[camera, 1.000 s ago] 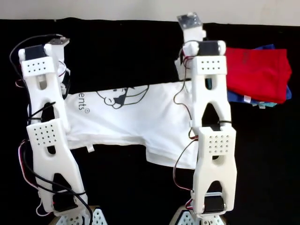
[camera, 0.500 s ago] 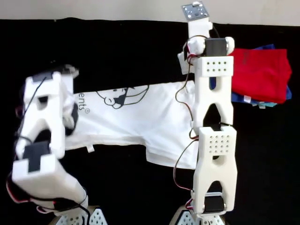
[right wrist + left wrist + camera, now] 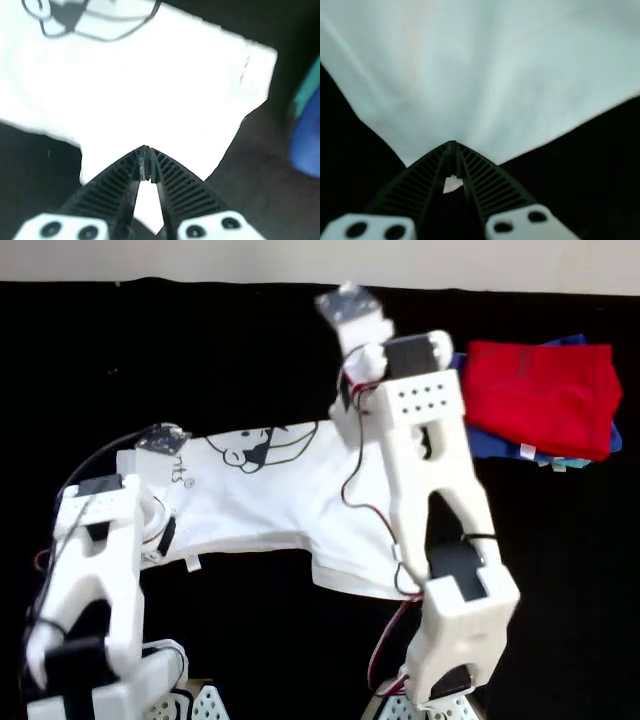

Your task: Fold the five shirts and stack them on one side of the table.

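Note:
A white shirt [image 3: 270,490] with a dark print lies spread across the black table, folded in half along its back edge. My left gripper [image 3: 160,445] is at the shirt's left edge. In the left wrist view the left gripper [image 3: 452,145] is shut on the white shirt [image 3: 485,75], which fans out from the tips. My right gripper [image 3: 352,335] hangs above the shirt's far right part. In the right wrist view the right gripper [image 3: 145,150] is shut with nothing in it, and the white shirt [image 3: 150,75] lies flat below.
A stack of folded shirts [image 3: 545,395], red on top of blue and teal, sits at the back right of the table. Bare black tabletop [image 3: 230,350] lies behind the white shirt and in front of it.
The left arm pulled back from the far left and its gripper came down to the shirt's left edge. The right arm swung to the left. The shirt has barely shifted.

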Controlling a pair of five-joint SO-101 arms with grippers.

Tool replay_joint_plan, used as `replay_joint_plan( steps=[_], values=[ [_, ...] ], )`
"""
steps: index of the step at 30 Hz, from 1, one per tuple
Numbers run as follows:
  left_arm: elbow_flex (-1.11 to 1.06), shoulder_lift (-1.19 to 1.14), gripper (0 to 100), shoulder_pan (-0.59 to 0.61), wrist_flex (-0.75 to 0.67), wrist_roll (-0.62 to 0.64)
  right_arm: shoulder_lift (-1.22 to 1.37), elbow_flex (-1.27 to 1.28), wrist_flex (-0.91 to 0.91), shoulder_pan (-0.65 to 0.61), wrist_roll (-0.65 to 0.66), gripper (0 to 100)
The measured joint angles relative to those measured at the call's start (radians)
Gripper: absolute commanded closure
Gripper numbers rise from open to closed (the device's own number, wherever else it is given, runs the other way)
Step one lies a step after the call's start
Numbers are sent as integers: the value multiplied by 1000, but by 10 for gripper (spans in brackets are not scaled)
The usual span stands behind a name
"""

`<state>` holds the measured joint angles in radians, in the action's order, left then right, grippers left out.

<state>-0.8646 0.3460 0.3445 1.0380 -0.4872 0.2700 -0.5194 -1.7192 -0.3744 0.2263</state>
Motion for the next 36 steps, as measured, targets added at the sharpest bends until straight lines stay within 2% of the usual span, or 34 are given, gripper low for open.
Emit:
replay_joint_plan(
  steps=[5,13,17,21,25,29,32,36],
  values=[
    [-37,143,991,0,8,2,-117,311,135,0,0,993],
    [-206,101,991,0,-241,2,-262,921,520,0,26,993],
    [-244,87,991,0,-296,2,-262,1120,663,37,46,993],
    [-239,110,991,0,-255,2,-265,1155,680,107,63,993],
    [-229,173,991,0,-164,2,-285,1135,618,184,132,993],
    [-229,203,991,0,-157,2,-388,1077,555,212,144,993],
    [-229,203,991,0,-155,2,-476,1062,502,170,144,993],
    [-230,203,991,0,-155,5,-519,1059,491,11,94,993]
  ],
)
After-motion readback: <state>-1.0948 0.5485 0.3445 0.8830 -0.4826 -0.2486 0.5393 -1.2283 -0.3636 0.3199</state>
